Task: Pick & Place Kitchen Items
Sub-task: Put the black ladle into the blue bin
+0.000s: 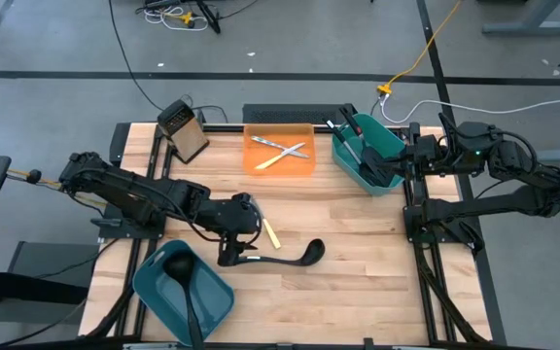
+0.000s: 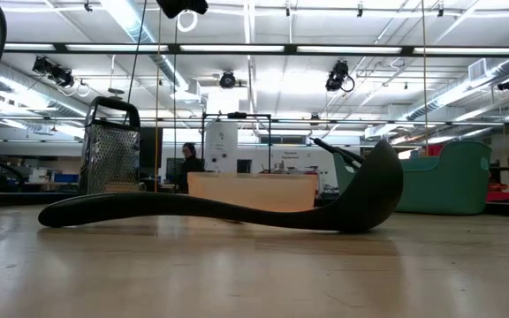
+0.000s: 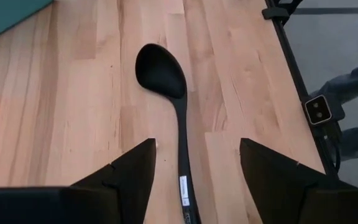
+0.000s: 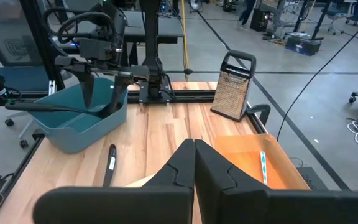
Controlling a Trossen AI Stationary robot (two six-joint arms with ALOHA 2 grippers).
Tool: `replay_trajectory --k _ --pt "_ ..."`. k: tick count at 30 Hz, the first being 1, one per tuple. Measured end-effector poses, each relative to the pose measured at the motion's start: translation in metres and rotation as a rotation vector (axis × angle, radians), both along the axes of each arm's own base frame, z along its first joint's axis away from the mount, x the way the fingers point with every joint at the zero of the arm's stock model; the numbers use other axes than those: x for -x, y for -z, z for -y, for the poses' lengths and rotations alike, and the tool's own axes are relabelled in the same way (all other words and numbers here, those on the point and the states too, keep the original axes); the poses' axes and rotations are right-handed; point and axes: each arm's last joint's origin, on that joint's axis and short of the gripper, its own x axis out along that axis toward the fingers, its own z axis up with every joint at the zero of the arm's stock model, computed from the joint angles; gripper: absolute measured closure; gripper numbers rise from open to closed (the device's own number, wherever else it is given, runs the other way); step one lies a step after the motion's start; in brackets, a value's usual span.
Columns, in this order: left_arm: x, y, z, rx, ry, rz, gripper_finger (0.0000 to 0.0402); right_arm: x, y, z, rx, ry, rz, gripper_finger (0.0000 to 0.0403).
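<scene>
Well below the left gripper's (image 3: 194, 180) spread fingers (image 3: 129, 174), black ladle (image 3: 166, 81) handle, flat on table (image 3: 73, 124), ungrasped.

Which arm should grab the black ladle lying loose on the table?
Left. The left gripper is open with its fingers well above the ladle handle. The right gripper is shut and sits over by the teal bin at the table's far right corner, well away from it.

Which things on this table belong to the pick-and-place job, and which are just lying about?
Job items:
- black ladle on the table, well below the open left pincer
- ladle in the near teal bin
- silver cutlery
- utensils in the far bin

Lying about:
- box grater
</scene>
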Motion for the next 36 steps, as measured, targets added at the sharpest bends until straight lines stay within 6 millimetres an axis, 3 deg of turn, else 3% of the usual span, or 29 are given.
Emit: replay_trajectory --k 7,13,23,33,36 --pt "0.001 0.004 0.000 -0.012 0.001 -0.037 0.0161 0.000 0.000 0.000 0.000 0.000 0.000 0.0398" --pt "-0.016 0.024 0.006 -0.004 0.032 -0.100 0.0161 0.000 0.000 0.000 0.000 0.000 -0.001 0.0398" --pt "-0.043 0.082 0.016 -0.022 -0.011 -0.309 0.0161 -0.002 0.002 0.000 -0.002 0.000 -0.027 0.0398" --pt "-0.059 0.105 0.022 0.001 -0.025 -0.331 0.0161 -0.002 0.006 0.000 -0.014 0.001 -0.060 0.0398" --pt "-0.055 0.114 0.023 -0.008 -0.036 -0.397 0.0161 -0.002 0.006 0.000 -0.015 0.001 -0.065 0.0398"
